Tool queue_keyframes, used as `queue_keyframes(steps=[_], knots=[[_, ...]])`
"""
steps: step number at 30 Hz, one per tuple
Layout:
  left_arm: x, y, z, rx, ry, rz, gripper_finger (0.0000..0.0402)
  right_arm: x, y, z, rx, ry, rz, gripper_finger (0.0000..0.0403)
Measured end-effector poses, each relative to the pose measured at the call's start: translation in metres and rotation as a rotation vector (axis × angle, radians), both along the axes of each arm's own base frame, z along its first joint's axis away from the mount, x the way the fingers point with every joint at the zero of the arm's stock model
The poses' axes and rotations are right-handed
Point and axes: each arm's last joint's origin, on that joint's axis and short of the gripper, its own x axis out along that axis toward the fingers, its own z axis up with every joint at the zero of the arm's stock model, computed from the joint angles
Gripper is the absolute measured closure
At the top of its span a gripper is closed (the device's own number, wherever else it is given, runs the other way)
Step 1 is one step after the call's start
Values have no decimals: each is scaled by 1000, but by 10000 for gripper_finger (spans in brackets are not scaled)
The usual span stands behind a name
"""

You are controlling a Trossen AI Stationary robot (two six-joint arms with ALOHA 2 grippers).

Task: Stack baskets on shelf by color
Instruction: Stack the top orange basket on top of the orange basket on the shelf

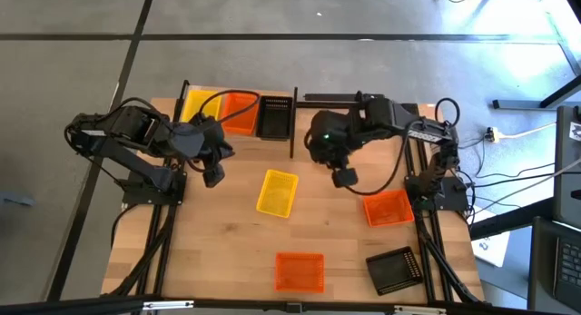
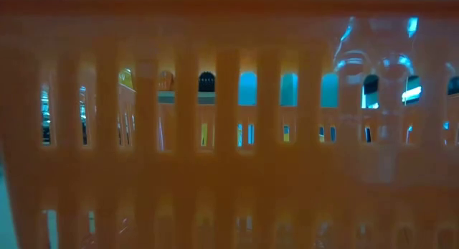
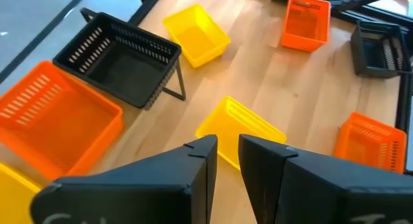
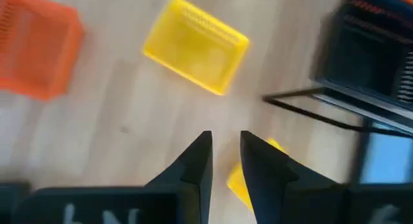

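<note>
While the light wooden table (image 1: 227, 251) carries five loose baskets, the low black metal-bar shelf (image 1: 238, 114) at its far edge holds a yellow, an orange and a black one, side by side. One loose yellow plastic mesh basket (image 1: 277, 192) lies, long axis roughly toward the shelf, between both arms. Left fingers (image 1: 212, 177) and right fingers (image 1: 344, 178) hover narrowly parted, empty; both look about equally near.

Overhead sees all but one yellow basket; low camera faces an orange basket (image 2: 215, 134) point-blank.
</note>
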Motion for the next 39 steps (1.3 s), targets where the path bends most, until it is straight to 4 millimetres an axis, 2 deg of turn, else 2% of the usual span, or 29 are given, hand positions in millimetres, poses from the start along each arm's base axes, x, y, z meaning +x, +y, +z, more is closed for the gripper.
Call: queue_keyframes(steps=[3,7,13,18,23,25,27,29,34,39], knots=[[0,0,0,-2,2,-4,347,-5,16,-7,140,50,87,325],[2,-1,-6,6,26,-7,347,-12,41,-26,208,160,131,325],[5,-8,-19,14,75,-41,347,-35,64,-63,240,359,-5,325],[8,-15,-25,5,76,-79,347,-58,69,-88,302,445,-292,325],[9,-17,-26,-1,67,-85,347,-78,66,-117,398,522,-849,325],[10,-17,-25,-4,59,-85,347,-84,65,-132,390,532,-1072,325],[11,-18,-24,-7,44,-85,347,-88,64,-147,356,524,-1223,325],[12,-18,-23,-11,30,-84,347,-90,64,-161,352,530,-1289,325],[13,-18,-22,-14,9,-82,347,-91,63,-190,386,528,-1330,325],[14,-19,-21,-18,-6,-82,347,-95,60,-211,386,540,-1343,325]])
